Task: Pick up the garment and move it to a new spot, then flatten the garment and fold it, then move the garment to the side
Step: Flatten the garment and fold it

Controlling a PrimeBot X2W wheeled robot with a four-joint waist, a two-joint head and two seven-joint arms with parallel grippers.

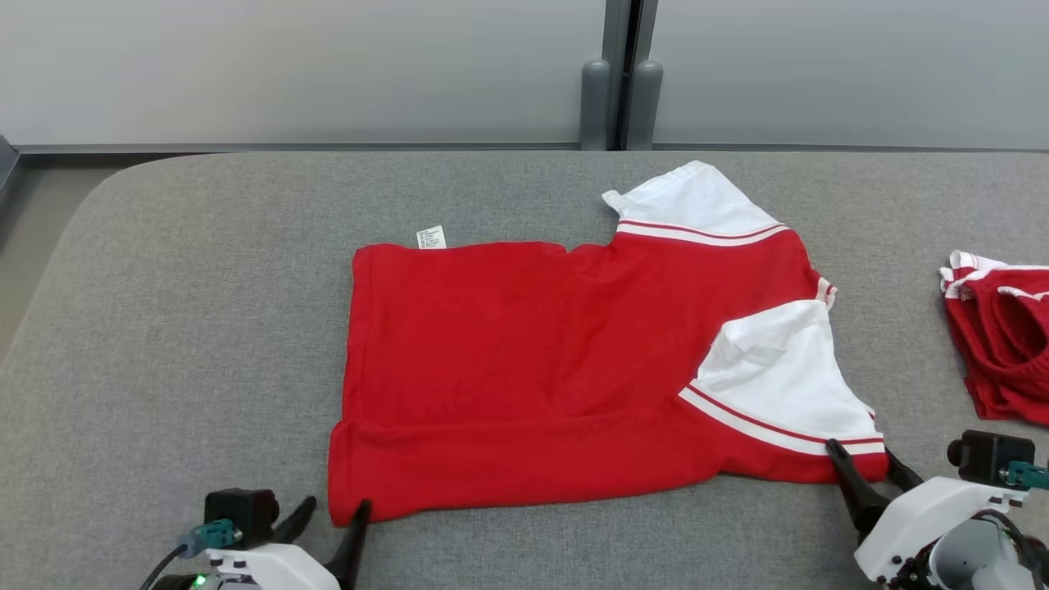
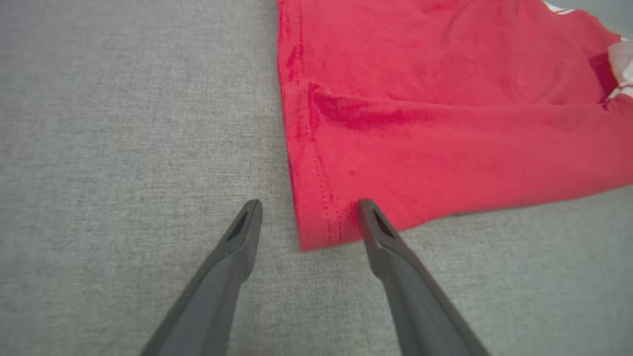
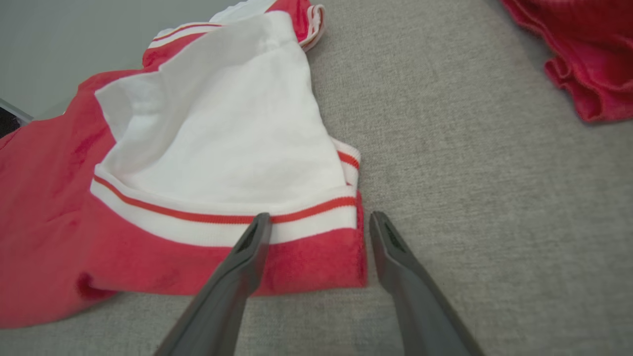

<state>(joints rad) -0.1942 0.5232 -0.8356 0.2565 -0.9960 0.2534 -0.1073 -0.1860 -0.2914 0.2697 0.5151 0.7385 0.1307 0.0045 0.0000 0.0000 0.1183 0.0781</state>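
A red short-sleeved garment with white sleeves (image 1: 533, 360) lies flat on the grey fabric-covered worktop (image 1: 164, 328), around its middle and reaching close to the near edge. Its hem is turned to the left edge of the worktop. 1 white sleeve points toward the far edge, and the other is folded over the red body at the near right corner of the garment. Each sleeve joins the red body at a white band with a thin red stripe.

A small white label (image 1: 431, 238) sticks out from the far edge of the garment (the print on it is too small to read).

The left gripper (image 1: 338, 504) stands wide open and holds nothing; the near left corner of the hem lies between its 2 dark fingers. The right gripper (image 1: 859, 451) is also wide open and holds nothing, with the near right corner of the garment between its fingers.

A second red garment with white trim (image 1: 1000, 344) lies crumpled at the right edge of the worktop, well apart from the first.
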